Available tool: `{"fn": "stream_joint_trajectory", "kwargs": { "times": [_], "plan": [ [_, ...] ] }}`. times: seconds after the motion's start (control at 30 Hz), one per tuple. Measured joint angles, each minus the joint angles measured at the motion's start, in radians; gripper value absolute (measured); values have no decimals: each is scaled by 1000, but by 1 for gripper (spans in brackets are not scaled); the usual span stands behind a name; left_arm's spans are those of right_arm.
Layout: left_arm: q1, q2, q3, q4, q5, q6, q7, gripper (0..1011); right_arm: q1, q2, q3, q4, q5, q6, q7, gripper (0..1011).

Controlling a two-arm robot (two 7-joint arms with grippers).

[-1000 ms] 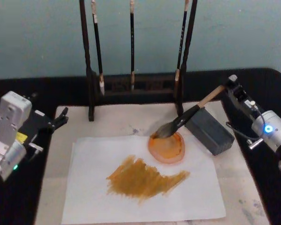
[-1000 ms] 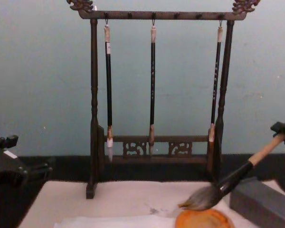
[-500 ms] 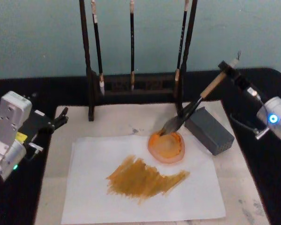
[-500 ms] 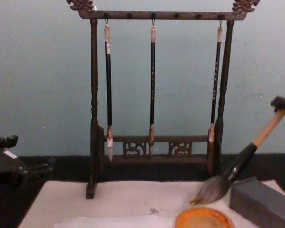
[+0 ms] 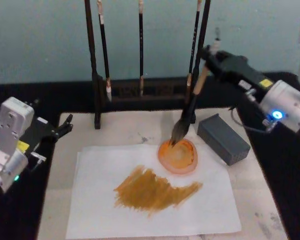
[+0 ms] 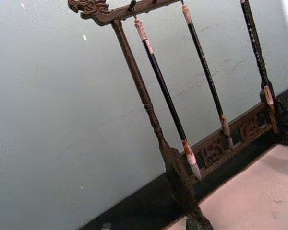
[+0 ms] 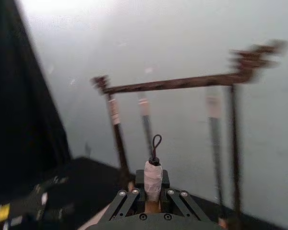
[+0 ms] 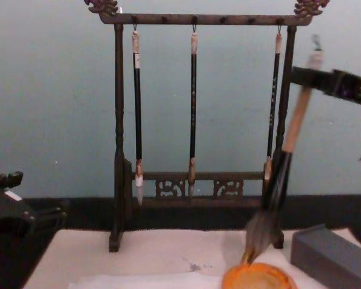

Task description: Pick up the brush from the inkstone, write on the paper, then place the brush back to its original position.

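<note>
Black counter, teal wall. Right claw clenches the brush near its cap. It is probably light, with a stiff handle. Its soft bristles are at the rim of the dish. Left claw, open and empty, is parked well left of the dish.

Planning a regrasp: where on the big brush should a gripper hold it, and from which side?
Hold the brush on its tan upper handle, just under the whitish cap, coming from the robot's right, as the right gripper does. It stands nearly upright, bristles down at the orange dish, with the rack close behind, so that side looks freest. The left gripper sits parked at left.
</note>
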Motion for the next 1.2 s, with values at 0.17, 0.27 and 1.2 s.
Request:
{"fn": "stream_joint_trajectory", "kwargs": {
  "times": [0.17,0.27,1.2],
  "plan": [
    [0,0,0,0,0,0,0,1010,19,9,-68,-59,-142,-16,7,160],
    [0,0,0,0,0,0,0,1010,21,11,-95,-91,-193,-17,16,160],
    [0,0,0,0,0,0,0,1010,-89,7,-138,-221,-333,-10,54,160]
  ]
}}
